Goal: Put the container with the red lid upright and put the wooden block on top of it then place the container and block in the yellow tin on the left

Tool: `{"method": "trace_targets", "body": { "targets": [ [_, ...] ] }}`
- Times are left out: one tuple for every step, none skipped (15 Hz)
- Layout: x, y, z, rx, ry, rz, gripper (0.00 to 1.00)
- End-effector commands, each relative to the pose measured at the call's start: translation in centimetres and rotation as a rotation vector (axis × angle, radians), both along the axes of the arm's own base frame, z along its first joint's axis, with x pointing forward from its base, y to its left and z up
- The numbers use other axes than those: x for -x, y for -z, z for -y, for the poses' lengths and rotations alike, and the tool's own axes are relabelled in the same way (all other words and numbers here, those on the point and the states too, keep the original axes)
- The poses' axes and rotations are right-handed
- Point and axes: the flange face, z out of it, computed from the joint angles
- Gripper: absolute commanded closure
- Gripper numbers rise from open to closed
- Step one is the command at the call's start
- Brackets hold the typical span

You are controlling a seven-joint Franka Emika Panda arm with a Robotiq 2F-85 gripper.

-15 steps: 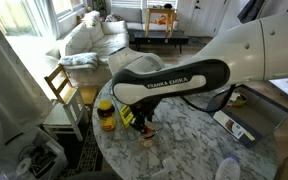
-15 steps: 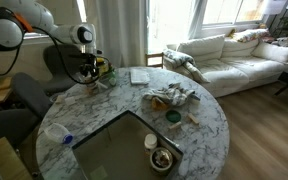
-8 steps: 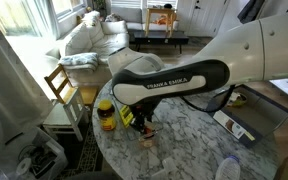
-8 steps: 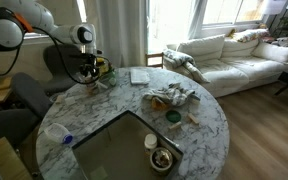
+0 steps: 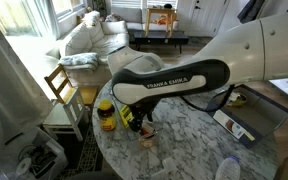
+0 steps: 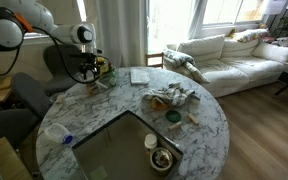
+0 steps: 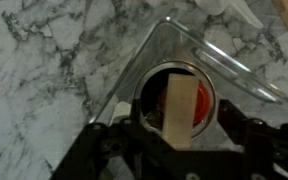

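Note:
In the wrist view the container with the red lid [image 7: 205, 106] stands upright with the pale wooden block [image 7: 181, 100] lying across its lid. My gripper [image 7: 179, 122] has a dark finger [image 7: 132, 118] on each side of it and is opening. Under it is the grey-veined marble tabletop. In an exterior view the gripper [image 5: 143, 128] points down at the table's near-left part, with the small container [image 5: 147, 141] at its tips and the yellow tin [image 5: 127, 117] right beside it. The gripper [image 6: 92, 76] partly hides them in the far exterior view.
A jar with a yellow lid [image 5: 105, 114] stands just left of the gripper and shows by it in an exterior view [image 6: 106, 70]. On the marble table are a white remote-like thing [image 5: 234, 125], a booklet [image 6: 139, 76], crumpled cloths [image 6: 172, 97], a dark tray [image 6: 119, 150] and a bowl [image 6: 162, 158].

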Motion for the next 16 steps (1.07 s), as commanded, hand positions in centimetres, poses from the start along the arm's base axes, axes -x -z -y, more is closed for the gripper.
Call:
{"method": "trace_targets", "body": {
  "targets": [
    [-0.5,-0.1,0.0,0.01,-0.026,0.017,0.0],
    [-0.6,-0.2,0.0,0.011,-0.026,0.021,0.0],
    [-0.6,-0.4,0.0,0.013,-0.024,0.027,0.0],
    [-0.7,-0.5,0.0,0.001,-0.016,0.035,0.0],
    [-0.8,-0.7,-0.1,-0.014,-0.01,0.041,0.0],
    [-1.0,-0.7,-0.2,-0.029,-0.006,0.055,0.0],
    [-1.0,-0.8,-0.3,-0.035,0.003,0.063,0.0],
    [-1.2,-0.7,-0.4,-0.052,0.0,0.078,0.0],
    [0.2,-5.2,0.8,-0.066,-0.016,0.087,0.0],
    [0.4,-6.0,0.9,-0.068,-0.012,0.094,0.0],
    [0.6,-7.5,1.2,-0.071,-0.018,0.112,0.0],
    [0.6,-8.9,1.0,-0.072,-0.013,0.128,0.0],
    [0.9,-10.6,1.3,-0.079,-0.008,0.147,0.0],
    [1.2,-12.1,1.5,-0.087,-0.001,0.165,0.0],
    [1.7,-13.4,1.7,-0.106,-0.001,0.181,0.0],
    [2.3,-14.7,2.0,-0.129,0.0,0.198,0.0]
  ]
}}
